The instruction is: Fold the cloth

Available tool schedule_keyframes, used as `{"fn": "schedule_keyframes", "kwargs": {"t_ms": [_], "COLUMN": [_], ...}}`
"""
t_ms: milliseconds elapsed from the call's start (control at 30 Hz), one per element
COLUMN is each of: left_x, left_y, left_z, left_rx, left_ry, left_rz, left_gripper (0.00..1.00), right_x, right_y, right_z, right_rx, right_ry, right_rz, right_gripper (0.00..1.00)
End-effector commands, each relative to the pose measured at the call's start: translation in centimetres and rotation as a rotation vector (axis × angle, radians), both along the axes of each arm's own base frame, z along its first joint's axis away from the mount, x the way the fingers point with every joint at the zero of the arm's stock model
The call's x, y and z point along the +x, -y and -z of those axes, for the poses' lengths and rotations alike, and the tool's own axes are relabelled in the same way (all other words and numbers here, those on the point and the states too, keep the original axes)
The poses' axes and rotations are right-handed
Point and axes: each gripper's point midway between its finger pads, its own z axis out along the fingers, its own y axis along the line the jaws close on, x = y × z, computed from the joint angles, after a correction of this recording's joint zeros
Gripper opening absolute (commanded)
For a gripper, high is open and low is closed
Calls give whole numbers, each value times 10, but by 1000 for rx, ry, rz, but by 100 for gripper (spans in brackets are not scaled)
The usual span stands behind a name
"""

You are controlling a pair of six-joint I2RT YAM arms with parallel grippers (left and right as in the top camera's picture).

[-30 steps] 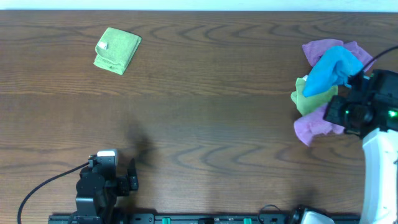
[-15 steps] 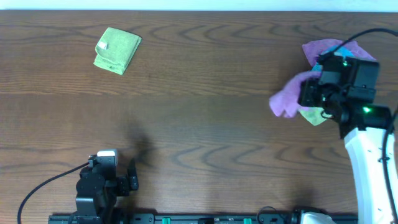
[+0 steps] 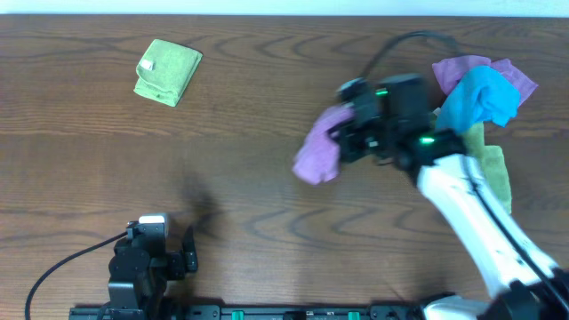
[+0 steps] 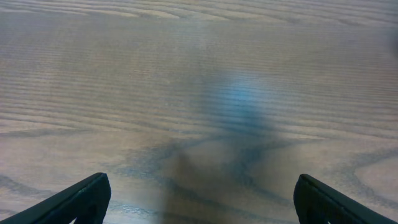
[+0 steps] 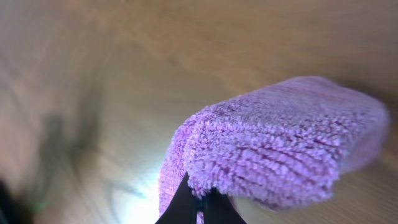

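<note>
The lilac-purple cloth (image 3: 318, 152) hangs bunched from my right gripper (image 3: 342, 142), which is shut on it above the table's middle right. In the right wrist view the fluffy purple cloth (image 5: 280, 143) fills the lower right of the frame and my black fingertips (image 5: 199, 205) pinch its lower edge. No white tag shows on this cloth. My left gripper (image 4: 199, 199) is open and empty, low over bare wood at the front left; it also shows in the overhead view (image 3: 182, 253).
A folded lime-green cloth (image 3: 167, 71) lies at the back left. At the back right, a bright blue cloth (image 3: 477, 98) lies bunched with a purple one (image 3: 462, 68), and a green cloth (image 3: 493, 173) lies beside them.
My right arm has swung left from the pile at the right edge, carrying the lilac cloth toward the table's middle. The green cloth under it is now uncovered. The left arm has not moved.
</note>
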Motion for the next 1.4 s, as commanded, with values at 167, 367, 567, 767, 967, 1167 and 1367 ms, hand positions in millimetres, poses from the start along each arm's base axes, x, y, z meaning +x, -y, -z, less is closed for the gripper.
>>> {"fn": "schedule_keyframes", "kwargs": {"t_ms": [167,367,567,767,967,1167,1367], "left_x": [0,0,0,0,0,0,0], "left_y": [-1,-1,-1,-1,-1,-1,-1], "left_z": [-2,-2,-2,-2,-2,-2,-2], "left_rx": [16,16,16,16,16,16,16], "left_ry": [9,9,9,9,9,9,9], "left_rz": [3,3,4,3,3,3,3], "left_gripper": [95,95,95,95,95,95,95], "right_x": [16,17,-10,-42,-53,-59,-64], "right_y": [-13,-9,3,19,23,25,27], "right_z": [25,26,45,61,64,66,67], "right_rx": [-67,-76,-157,-250,-268,-275,-284], "right_ry": [21,14,-89,-199,-246,-272,-292], "right_rz": [21,32,-20,-87,-90,-95,-97], "right_gripper": [41,68,78,88,90,91,91]}}
